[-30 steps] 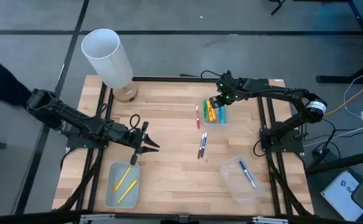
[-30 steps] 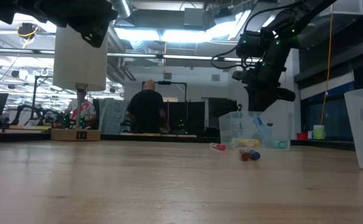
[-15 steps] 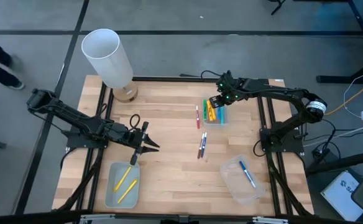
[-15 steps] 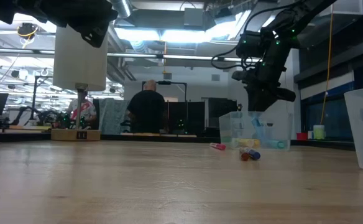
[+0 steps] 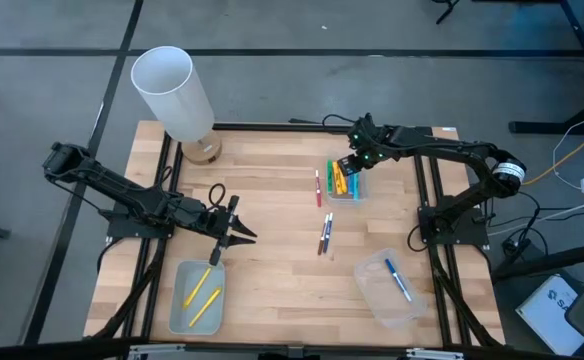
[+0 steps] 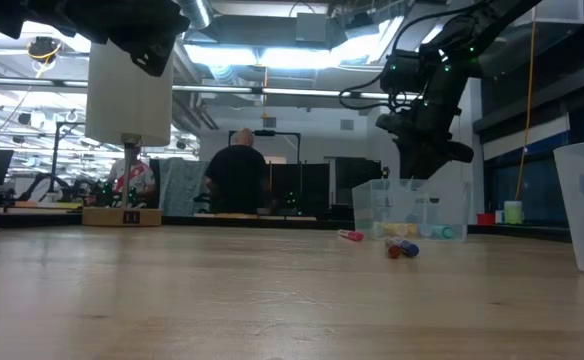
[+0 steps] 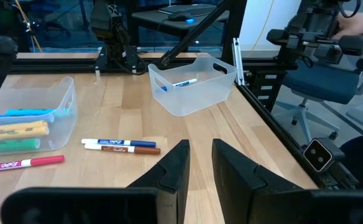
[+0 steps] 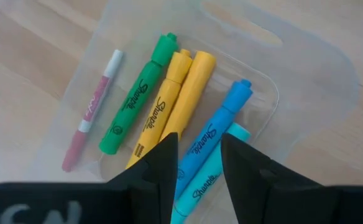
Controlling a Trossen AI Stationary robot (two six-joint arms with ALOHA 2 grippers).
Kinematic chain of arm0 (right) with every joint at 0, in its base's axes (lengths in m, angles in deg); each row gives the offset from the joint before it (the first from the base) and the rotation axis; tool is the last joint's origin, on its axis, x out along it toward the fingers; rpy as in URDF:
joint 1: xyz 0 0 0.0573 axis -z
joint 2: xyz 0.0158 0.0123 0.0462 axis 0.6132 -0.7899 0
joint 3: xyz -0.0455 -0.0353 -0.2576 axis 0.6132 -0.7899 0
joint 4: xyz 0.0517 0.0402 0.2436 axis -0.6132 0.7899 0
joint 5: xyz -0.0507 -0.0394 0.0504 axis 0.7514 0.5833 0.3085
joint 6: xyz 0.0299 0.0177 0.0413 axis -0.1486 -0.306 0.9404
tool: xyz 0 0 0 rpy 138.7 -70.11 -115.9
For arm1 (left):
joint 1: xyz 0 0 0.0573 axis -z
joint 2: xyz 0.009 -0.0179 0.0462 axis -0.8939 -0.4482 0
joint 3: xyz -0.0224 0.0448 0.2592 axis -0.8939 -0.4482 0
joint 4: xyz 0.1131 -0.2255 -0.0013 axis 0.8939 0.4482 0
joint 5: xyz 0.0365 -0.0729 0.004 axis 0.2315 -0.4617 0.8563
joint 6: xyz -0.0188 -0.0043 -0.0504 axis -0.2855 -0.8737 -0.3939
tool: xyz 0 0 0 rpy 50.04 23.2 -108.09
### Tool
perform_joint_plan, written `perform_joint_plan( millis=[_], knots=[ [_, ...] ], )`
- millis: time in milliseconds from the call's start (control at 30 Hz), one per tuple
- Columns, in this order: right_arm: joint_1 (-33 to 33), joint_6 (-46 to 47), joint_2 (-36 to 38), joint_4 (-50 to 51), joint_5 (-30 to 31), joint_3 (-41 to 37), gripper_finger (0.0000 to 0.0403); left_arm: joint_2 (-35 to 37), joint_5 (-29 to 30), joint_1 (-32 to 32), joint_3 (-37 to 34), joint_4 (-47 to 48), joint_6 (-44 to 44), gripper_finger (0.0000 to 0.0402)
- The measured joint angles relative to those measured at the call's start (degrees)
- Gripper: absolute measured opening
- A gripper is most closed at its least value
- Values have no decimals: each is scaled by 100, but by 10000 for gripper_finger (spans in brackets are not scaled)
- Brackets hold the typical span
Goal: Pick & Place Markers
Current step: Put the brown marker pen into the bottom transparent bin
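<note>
My right gripper (image 5: 347,168) (image 8: 200,140) hovers open above the clear far tray (image 8: 275,93) (image 5: 358,193). In that tray lie a green marker (image 8: 135,99), two yellow ones (image 8: 181,99), a blue one (image 8: 215,130) and a light blue one (image 8: 200,186). A red marker (image 5: 318,187) lies on the table beside it. Two more markers (image 5: 325,235) (image 7: 119,145) lie mid-table. My left gripper (image 5: 244,233) (image 7: 201,146) waits high above the table with a narrow gap, beyond the near-left tray (image 5: 177,285) holding two yellow markers (image 5: 202,295).
A near-right clear tray (image 5: 377,270) (image 7: 194,81) holds one blue marker (image 5: 399,280). A tall white cylinder (image 5: 172,90) on a wooden base stands at the far-left corner. A person (image 6: 237,170) stands in the room behind. Bare wood lies between the trays.
In the low view, a light blue marker that stood tilted inside the far tray under the right gripper has dropped flat among the others. Both arms have kept their places.
</note>
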Motion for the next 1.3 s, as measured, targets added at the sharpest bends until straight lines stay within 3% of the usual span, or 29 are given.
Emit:
perform_joint_plan(
  millis=[200, 300, 533, 633, 800, 933, 1167, 1300],
  knots=[
    [-3, -123, 0, 24, -1, 0, 122, 0, -1, -1, 0, 0, 0, 68],
    [-3, 242, 0, 14, -73, 0, 122, 0, 1, -1, 0, 0, 0, 66],
    [-23, 448, 3, -157, -1488, 0, 122, 0, 7, -1, 0, -23, 141, 65],
    [-133, 445, 3, -334, -1743, 0, 122, 60, 237, 1, 0, -88, 498, 68],
    [-289, 212, 9, -684, -1754, 0, 122, 465, 606, 13, 7, 271, -355, 65],
    [-459, 81, 139, -804, -1730, 0, 122, 1037, 415, 207, -45, 689, 156, 63],
    [-1024, 452, 735, -820, -990, 0, 122, 2219, 554, 402, -1246, -531, 623, 69],
    [-1436, 668, 1031, -938, -952, 0, 122, 2920, 641, 386, -1520, -143, 661, 70]
  ],
)
